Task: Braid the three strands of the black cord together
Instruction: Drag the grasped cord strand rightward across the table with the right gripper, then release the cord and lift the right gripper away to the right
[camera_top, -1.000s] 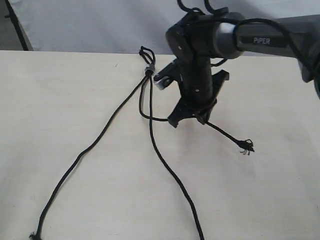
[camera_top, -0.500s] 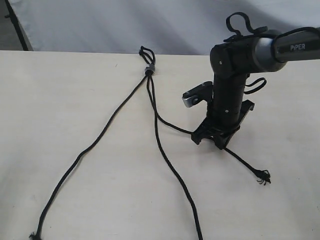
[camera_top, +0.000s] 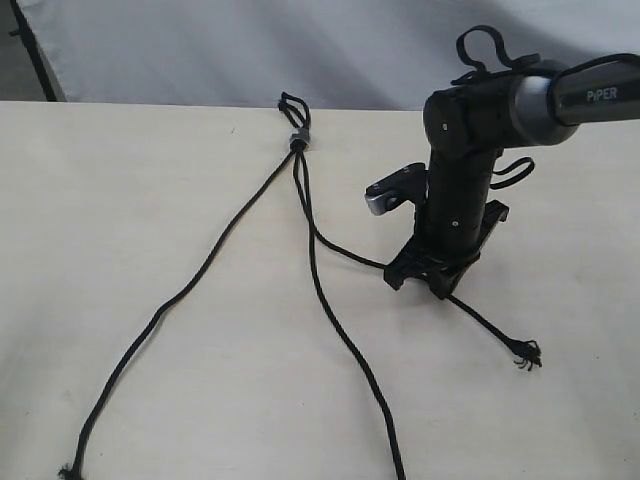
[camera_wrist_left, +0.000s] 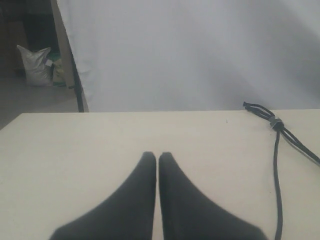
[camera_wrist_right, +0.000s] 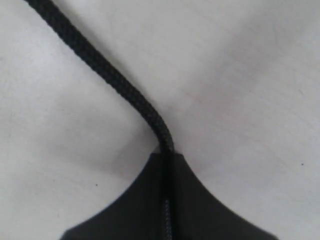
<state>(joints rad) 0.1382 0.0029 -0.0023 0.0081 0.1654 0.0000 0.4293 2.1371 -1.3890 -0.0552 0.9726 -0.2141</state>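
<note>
The black cord lies on the pale table, its short loop (camera_top: 292, 103) at the far edge and a grey band (camera_top: 297, 139) joining the three strands. The left strand (camera_top: 180, 295) runs to a frayed tip at the near left. The middle strand (camera_top: 345, 340) runs off the near edge of the view. My right gripper (camera_top: 432, 280) is shut on the right strand (camera_top: 345, 252), whose frayed tip (camera_top: 525, 352) lies to its right and nearer the near side. The right wrist view shows that strand (camera_wrist_right: 115, 82) pinched in the gripper (camera_wrist_right: 166, 156). My left gripper (camera_wrist_left: 157, 156) is shut and holds nothing; the loop (camera_wrist_left: 257, 107) and band (camera_wrist_left: 274, 121) lie far to its side.
A white backdrop (camera_top: 200, 50) hangs behind the table's far edge, with a black pole (camera_top: 35, 55) at its left. The left wrist view shows a bag (camera_wrist_left: 35, 65) on the floor beyond the table. The left arm is outside the exterior view.
My right gripper has carried the right strand rightward and toward the near side, pulling it away from the middle strand. Over the last half second it has hardly moved.
</note>
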